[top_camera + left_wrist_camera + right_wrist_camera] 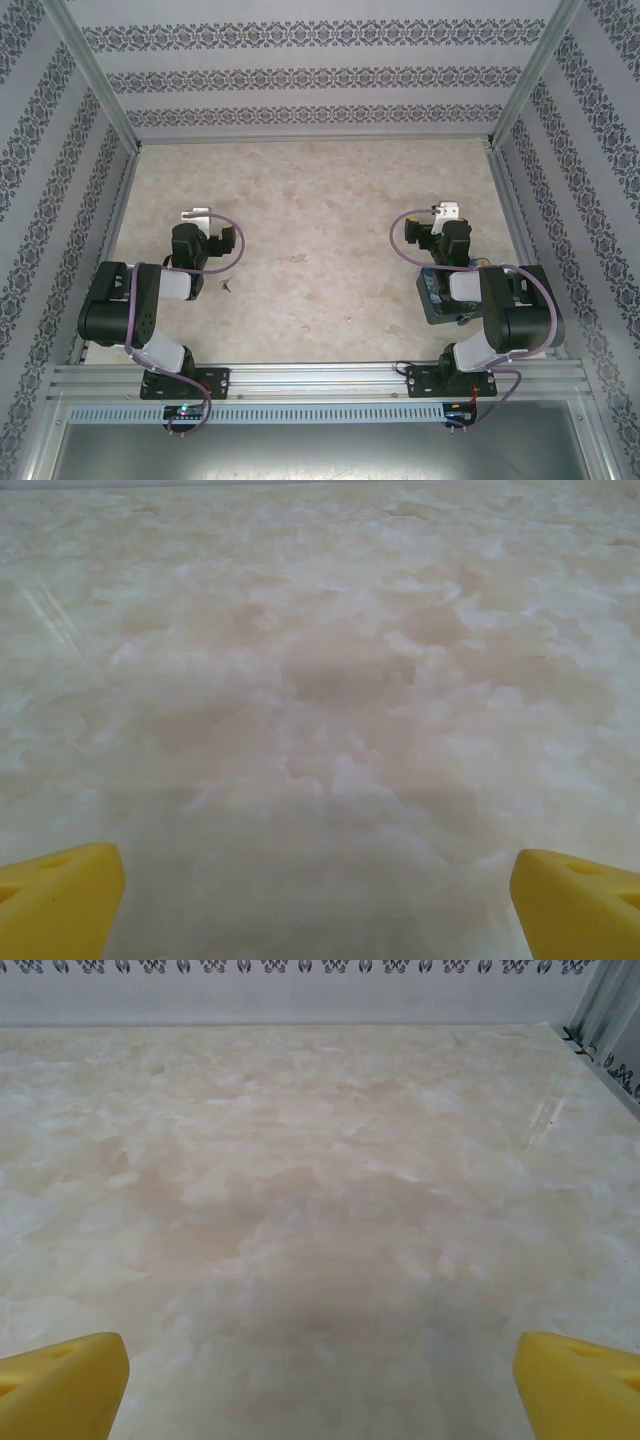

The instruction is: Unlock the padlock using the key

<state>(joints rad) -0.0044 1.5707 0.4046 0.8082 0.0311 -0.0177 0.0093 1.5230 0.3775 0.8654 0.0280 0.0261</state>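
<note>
Marbled beige worktop inside an enclosure of 3 walls papered with dark floral bands. 2 arms are bolted to the rail at its near edge.

Left hand: points toward the far wall over the left part of the worktop, jaws spread wide and holding nothing. In its wrist view, the 2 yellow fingertips sit at opposite lower corners with bare stone between them.

Right hand: in a like pose on the right side, fully spread and empty. Its yellow fingertips stand far apart over bare stone, with the far wall's patterned strip beyond.

Key: a small dark sliver lying flat on the worktop just right of the left arm's elbow, nearer the rail than the left hand and apart from it.

Box: blue, partly hidden beneath the right arm, near the right edge.

Purple cables: 1 loops beside each wrist.
</note>
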